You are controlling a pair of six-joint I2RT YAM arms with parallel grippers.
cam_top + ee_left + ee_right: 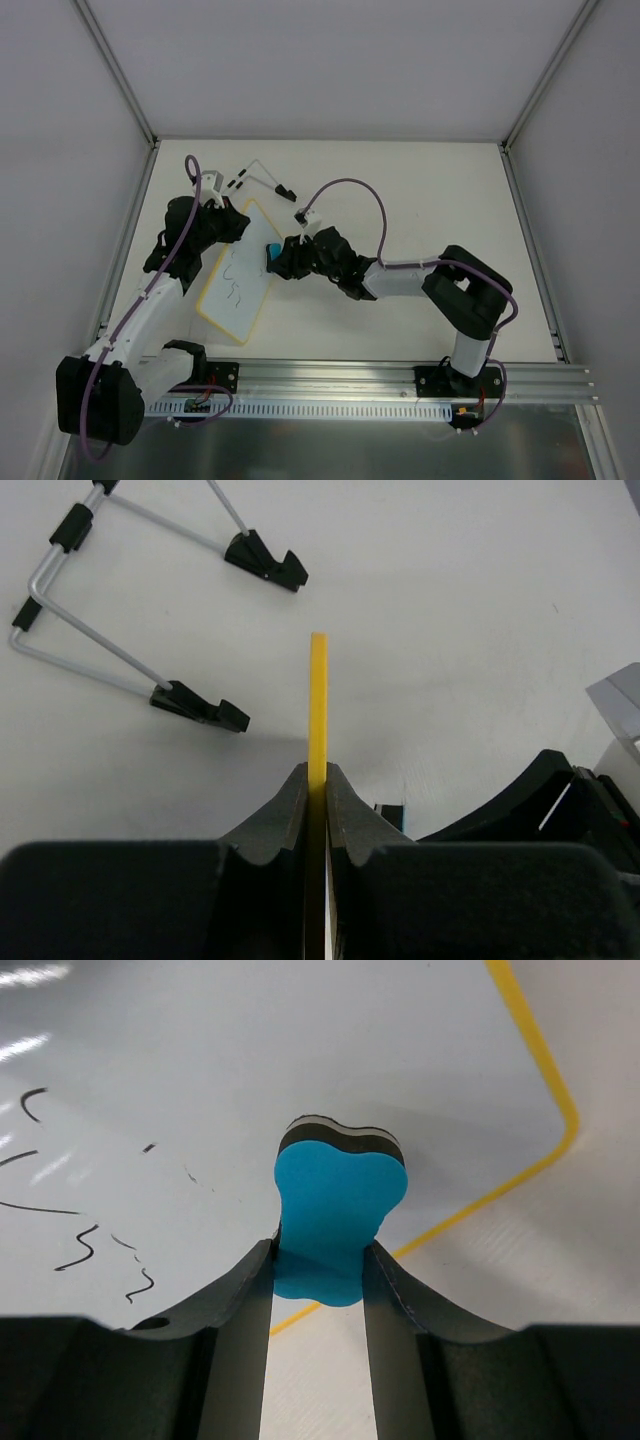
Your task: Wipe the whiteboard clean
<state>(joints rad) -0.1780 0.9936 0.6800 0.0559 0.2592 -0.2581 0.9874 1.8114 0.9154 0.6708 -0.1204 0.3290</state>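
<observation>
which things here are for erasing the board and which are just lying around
In use: whiteboard, clamped at its edge by the left pincer; blue eraser, held in the right pincer.
Lying about: wire stand with black feet, beyond the board.

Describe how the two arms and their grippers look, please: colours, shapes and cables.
Both the left arm and the right arm have white links between bulky black joints. A thin purple cable loops loosely along each. The left gripper and the right gripper each have two matte black fingers with curved, flaring inner faces. No markings show.
</observation>
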